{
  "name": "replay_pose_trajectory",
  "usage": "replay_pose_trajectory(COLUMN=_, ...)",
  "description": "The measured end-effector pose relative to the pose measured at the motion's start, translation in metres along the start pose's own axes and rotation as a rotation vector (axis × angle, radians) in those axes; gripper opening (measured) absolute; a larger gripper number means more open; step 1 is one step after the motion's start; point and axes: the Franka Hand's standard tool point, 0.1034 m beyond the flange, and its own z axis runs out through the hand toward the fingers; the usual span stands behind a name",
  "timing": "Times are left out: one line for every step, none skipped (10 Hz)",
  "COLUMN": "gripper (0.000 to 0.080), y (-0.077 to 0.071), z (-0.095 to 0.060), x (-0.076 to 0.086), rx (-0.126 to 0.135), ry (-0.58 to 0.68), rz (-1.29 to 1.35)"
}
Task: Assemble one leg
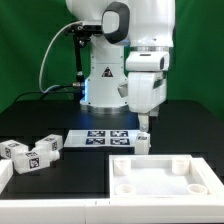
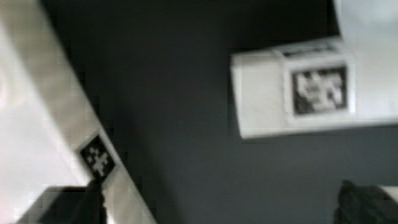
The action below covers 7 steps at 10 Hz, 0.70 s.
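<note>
Leg (image 2: 317, 88) sat on dark surface (image 1: 60, 118), near marker board (image 1: 100, 138). Judged light, stiff, smooth plastic, poss. slippery. Best grip: across opp. flat sides, mid-length. Tool (image 1: 143, 127) hovered above, fingers apart, empty.

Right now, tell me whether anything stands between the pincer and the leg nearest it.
Nothing visible does. The open pincer hangs just above the leg, the gap between them bare; the marker board lies aside, toward the exterior view's left.

Black table (image 1: 85, 185) bearing the marker board (image 1: 100, 138) centrally, legs (image 1: 44, 152) at the exterior view's left, a tabletop (image 1: 160, 172) at its right, and one leg (image 1: 143, 143) beside the board.
</note>
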Motion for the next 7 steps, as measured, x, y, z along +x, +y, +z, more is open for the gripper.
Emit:
replay_pose_trajectory(gripper=0.0648, y=-0.0011, z=0.0005, x=0.0010, rx=0.011, ry=0.004, rz=0.161)
replay_pose_trajectory(gripper=0.0648, y=0.0006, z=0.0019, x=-0.0020, rx=0.031, ry=-0.013, rz=0.293)
replay_pose_trajectory(gripper=0.0648, y=0.0053, z=0.0019, x=-0.0047, rx=0.044, ry=-0.016, rz=0.379)
replay_pose_trajectory(gripper=0.0648, y=0.0031, z=0.0019, x=-0.0024, rx=0.047, ry=-0.014, rz=0.430)
replay_pose_trajectory(gripper=0.0648, y=0.0020, z=0.0019, x=-0.0013, rx=0.051, ry=-0.014, rz=0.481)
replay_pose_trajectory(gripper=0.0648, y=0.0020, z=0.0020, x=-0.0013, rx=0.055, ry=-0.014, rz=0.545)
replay_pose_trajectory(gripper=0.0648, y=0.0019, z=0.0024, x=-0.0018, rx=0.062, ry=-0.018, rz=0.637)
